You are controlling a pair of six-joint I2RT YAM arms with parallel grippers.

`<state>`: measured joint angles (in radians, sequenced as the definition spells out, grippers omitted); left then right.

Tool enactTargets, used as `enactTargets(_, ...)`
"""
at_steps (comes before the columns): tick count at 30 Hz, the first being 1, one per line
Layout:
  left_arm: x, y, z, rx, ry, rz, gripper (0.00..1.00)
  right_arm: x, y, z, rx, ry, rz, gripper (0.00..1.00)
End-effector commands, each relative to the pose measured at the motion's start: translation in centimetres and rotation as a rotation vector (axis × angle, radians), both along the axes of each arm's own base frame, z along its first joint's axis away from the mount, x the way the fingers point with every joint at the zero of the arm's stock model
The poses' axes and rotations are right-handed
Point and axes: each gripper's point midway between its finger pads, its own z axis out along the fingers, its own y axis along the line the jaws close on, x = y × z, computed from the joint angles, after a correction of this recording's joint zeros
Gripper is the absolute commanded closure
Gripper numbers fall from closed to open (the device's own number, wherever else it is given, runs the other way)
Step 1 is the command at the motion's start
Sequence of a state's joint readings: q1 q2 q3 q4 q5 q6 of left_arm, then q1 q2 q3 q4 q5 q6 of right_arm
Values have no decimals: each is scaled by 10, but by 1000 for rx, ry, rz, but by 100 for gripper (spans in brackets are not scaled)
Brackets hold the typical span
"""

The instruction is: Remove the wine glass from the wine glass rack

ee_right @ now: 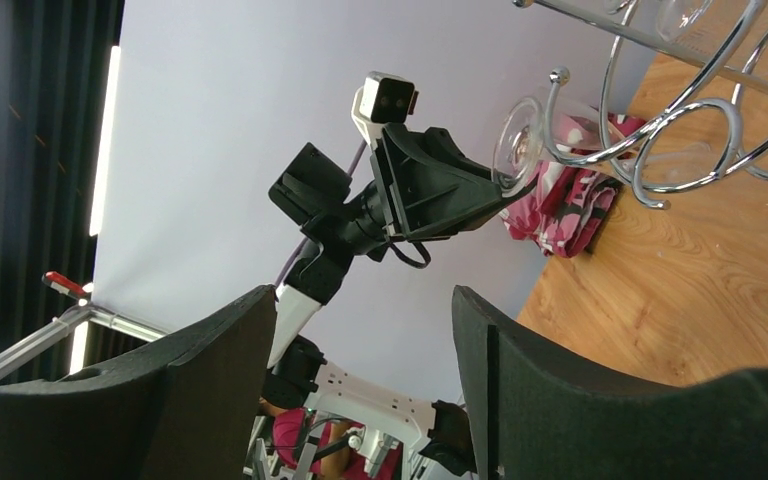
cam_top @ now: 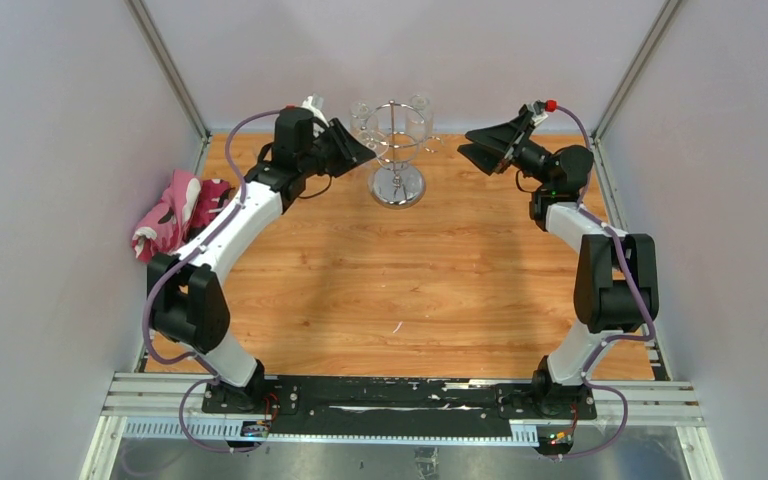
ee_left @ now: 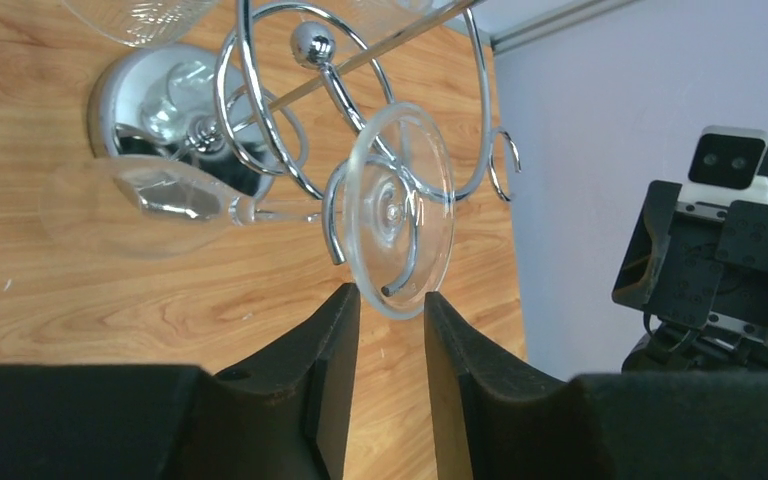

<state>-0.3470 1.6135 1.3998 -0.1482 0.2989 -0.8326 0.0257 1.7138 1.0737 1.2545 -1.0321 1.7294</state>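
The chrome wine glass rack [cam_top: 397,187] stands at the back middle of the table. In the left wrist view a clear wine glass hangs from a rack loop [ee_left: 332,200] by its round foot [ee_left: 400,215], its bowl [ee_left: 135,205] pointing left. My left gripper [ee_left: 392,292] is open with a narrow gap, and the lower rim of the foot sits right between its fingertips. In the top view the left gripper [cam_top: 368,153] is at the rack's left side. My right gripper [cam_top: 467,145] is wide open and empty, held right of the rack. The glass foot [ee_right: 518,140] also shows in the right wrist view.
More clear glasses [cam_top: 419,106] hang on the rack, one at the top of the left wrist view [ee_left: 140,15]. A pink and white cloth [cam_top: 174,211] lies at the table's left edge. Grey walls close in the back and both sides.
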Motion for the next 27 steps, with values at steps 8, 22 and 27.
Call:
enactTargets(8, -15, 18, 8, 20, 6, 93, 67, -8, -5, 8, 16, -56, 10, 31)
enactTargets(22, -7, 2, 4, -44, -7, 102, 47, -11, -6, 13, 27, -78, 18, 34)
enactTargets(27, -1, 2, 8, -48, -15, 117, 46, -11, -6, 13, 33, -81, 22, 34)
